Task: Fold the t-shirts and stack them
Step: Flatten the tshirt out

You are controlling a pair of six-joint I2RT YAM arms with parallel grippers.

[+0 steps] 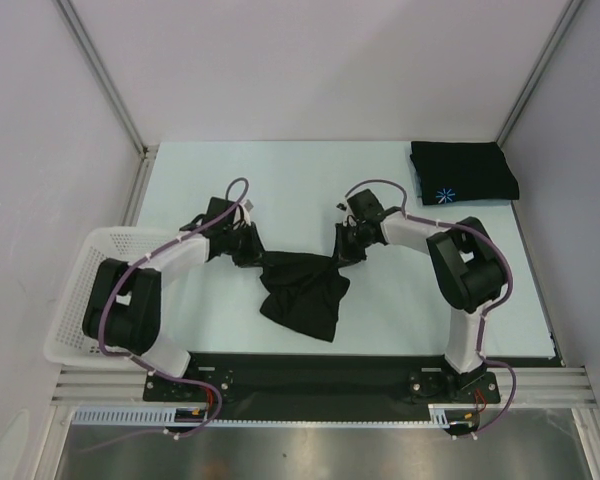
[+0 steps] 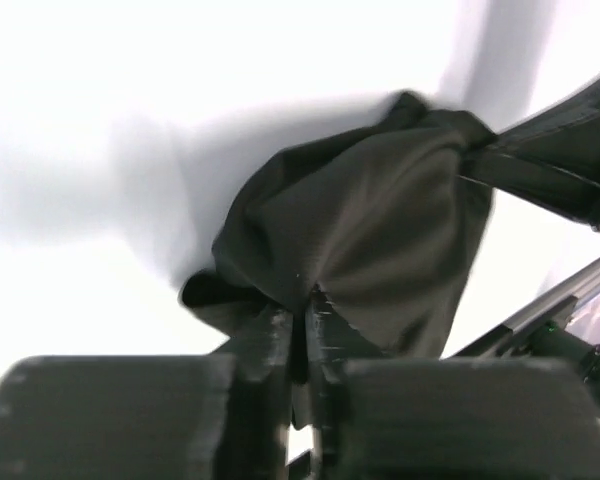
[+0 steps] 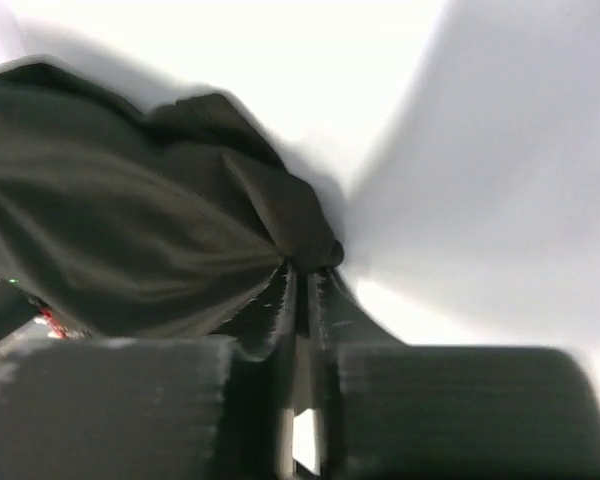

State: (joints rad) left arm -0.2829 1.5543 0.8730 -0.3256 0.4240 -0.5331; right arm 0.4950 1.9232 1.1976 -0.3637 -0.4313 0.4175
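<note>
The left gripper (image 1: 251, 254) and right gripper (image 1: 346, 251) are pinching opposite ends of the t-shirt (image 1: 305, 292), which is spanning crosswise between them.

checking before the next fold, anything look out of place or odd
Nothing damaged. Only the crumpled black fabric t-shirt is bunched mid-table, pinched by the left gripper and right gripper; the folded black logo t-shirt lies neat far right.
</note>
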